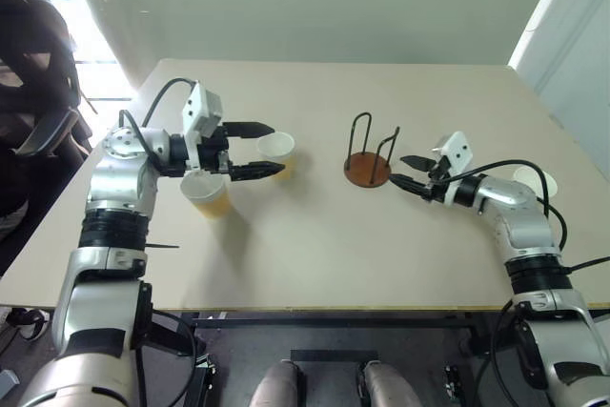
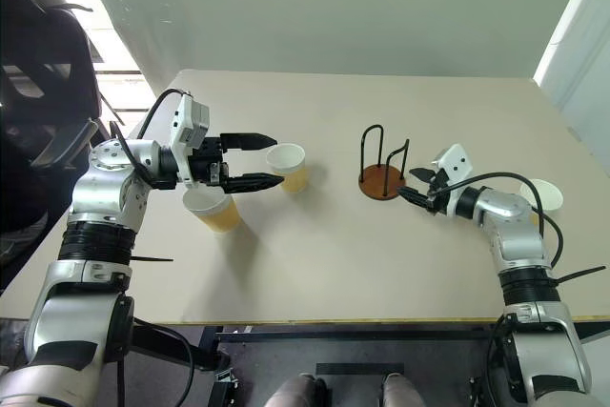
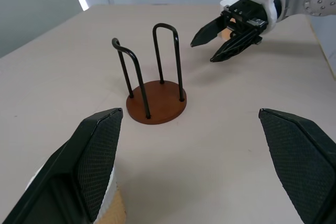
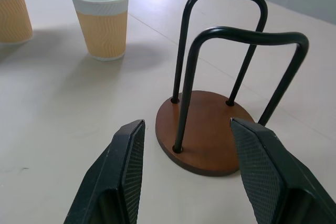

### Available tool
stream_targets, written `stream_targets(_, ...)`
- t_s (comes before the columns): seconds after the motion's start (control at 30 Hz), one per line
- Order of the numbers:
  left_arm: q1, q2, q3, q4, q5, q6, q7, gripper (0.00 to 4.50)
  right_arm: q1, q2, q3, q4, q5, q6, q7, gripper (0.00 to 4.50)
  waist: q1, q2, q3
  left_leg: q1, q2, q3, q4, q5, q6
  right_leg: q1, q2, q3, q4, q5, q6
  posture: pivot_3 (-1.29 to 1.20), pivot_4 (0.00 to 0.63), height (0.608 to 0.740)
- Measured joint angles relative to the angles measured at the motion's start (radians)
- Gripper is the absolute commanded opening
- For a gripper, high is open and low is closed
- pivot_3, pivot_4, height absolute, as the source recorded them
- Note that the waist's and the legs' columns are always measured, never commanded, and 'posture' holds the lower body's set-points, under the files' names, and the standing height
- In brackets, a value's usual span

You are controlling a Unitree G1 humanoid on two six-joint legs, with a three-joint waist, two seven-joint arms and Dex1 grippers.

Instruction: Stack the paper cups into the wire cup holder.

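The wire cup holder (image 1: 368, 167), a brown disc with two black loops, stands empty mid-table. One paper cup (image 1: 276, 150) stands upright by the fingertips of my left gripper (image 1: 277, 148), which hovers open above the table and holds nothing. In the left wrist view this cup (image 3: 113, 205) shows low beside one finger. A second cup (image 1: 208, 193) stands under the left wrist. A third cup (image 1: 534, 181) stands behind my right forearm. My right gripper (image 1: 400, 171) is open and empty, close to the holder's base and pointing at it (image 4: 210, 135).
The beige table (image 1: 315, 254) reaches to a wall at the back. A black chair (image 1: 29, 92) stands off the table's left side. A white wall panel (image 1: 572, 35) rises at the far right.
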Motion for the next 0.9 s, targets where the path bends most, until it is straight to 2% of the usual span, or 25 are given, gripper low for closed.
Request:
stream_targets(0.43,0.0,0.017,0.0,0.0,0.0,0.019,-0.001,4.45,-0.042,0.047,0.017,0.084,-0.013,-0.019,-0.013,2.61,-0.001,0.0,0.0,0.0,0.0,0.0,0.0,0.0,0.0,-0.001,0.0,0.0,0.0,0.0,-0.001,0.0,0.15,0.74)
stream_targets(0.9,0.001,0.017,0.0,-0.013,0.0,0.024,0.007,4.45,-0.173,0.089,0.039,0.324,-0.081,-0.151,-0.02,2.61,-0.001,0.0,0.0,-0.004,0.0,0.0,-0.001,0.0,0.0,-0.004,0.0,0.0,0.0,0.0,0.0,0.0,0.15,0.74)
